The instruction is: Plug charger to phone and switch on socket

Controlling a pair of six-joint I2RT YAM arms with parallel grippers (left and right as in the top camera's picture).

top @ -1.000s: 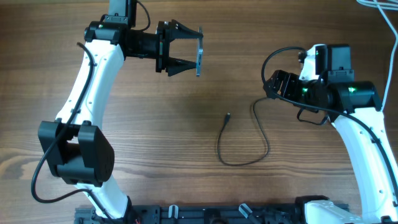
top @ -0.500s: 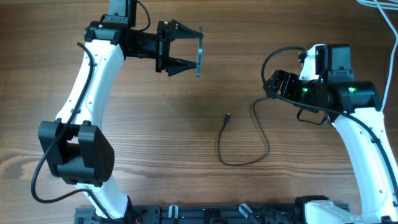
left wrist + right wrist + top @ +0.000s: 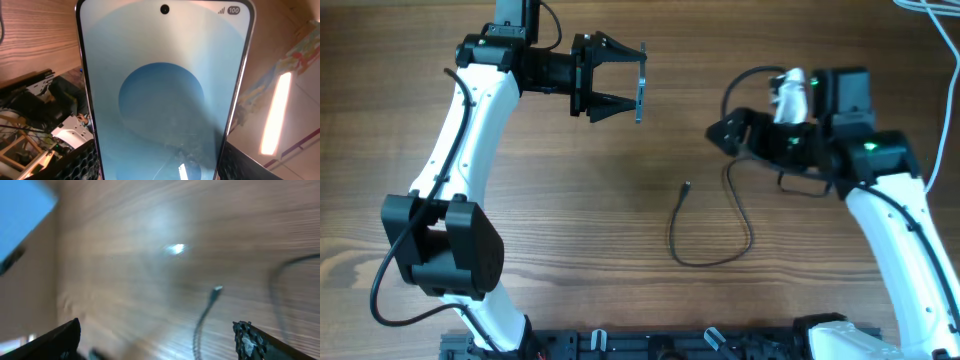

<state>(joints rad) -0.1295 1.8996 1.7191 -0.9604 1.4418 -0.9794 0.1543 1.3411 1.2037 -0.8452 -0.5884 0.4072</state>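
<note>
Where the left arm ends: the left tool (image 3: 638, 76) points right over the upper-left part of the table (image 3: 570, 220) and is clamped on the phone (image 3: 640, 90).
Left fingers: in the left wrist view the dark ribbed fingers (image 3: 82, 162) press against the phone's two long sides near its lower end.
Phone: from overhead it shows as a thin sliver, stood on edge. In the left wrist view its screen (image 3: 162, 100) fills the middle of the frame. The screen is pale blue-teal with a darker round disc, a punch-hole camera at top centre and "100" at the top right corner.
Charger: the thin black cable (image 3: 672, 240) lies on the table between the two arms, below and to the right of the phone and well apart from it. Its connector tip (image 3: 687, 186) is free and points up the picture. From the tip the cable runs down, curls right in a loop and climbs toward the right arm.
Right tool: the right tool (image 3: 720, 132) is blurred and hangs above and to the right of the connector tip, near it but not touching. In the right wrist view its fingertips (image 3: 65, 337) sit at the bottom corners, spread wide, with nothing gripped. The connector tip (image 3: 217, 288) lies on the wood ahead of them.
White cord: the white cord (image 3: 935, 25) crosses the upper right corner of the overhead view.
</note>
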